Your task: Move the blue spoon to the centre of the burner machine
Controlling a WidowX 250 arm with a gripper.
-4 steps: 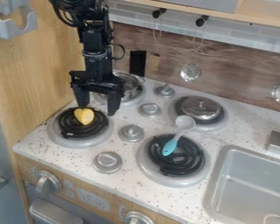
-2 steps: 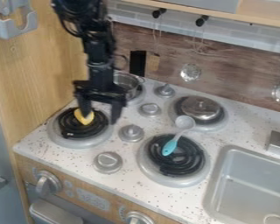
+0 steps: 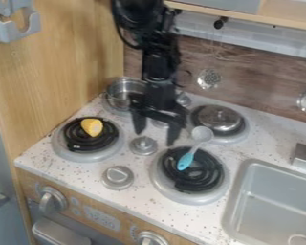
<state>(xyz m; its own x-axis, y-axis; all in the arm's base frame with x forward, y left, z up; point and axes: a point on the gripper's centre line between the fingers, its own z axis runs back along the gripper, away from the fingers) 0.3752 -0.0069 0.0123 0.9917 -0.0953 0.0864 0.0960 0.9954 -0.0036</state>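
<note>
"Holding anything?"

"Nothing — the gripper has its fingers apart. The blue spoon lies partly over the burner nearest the sink — if pinched off-balance, it might twist loose."

Is a blue spoon (pale-bowled, mind); lies with handle end near eleven o'clock on the black-coiled burner, pointing its bowl past the rim toward one o'clock.

No text legible: pale digits on wooden front panel (too blurred to make out).
</note>
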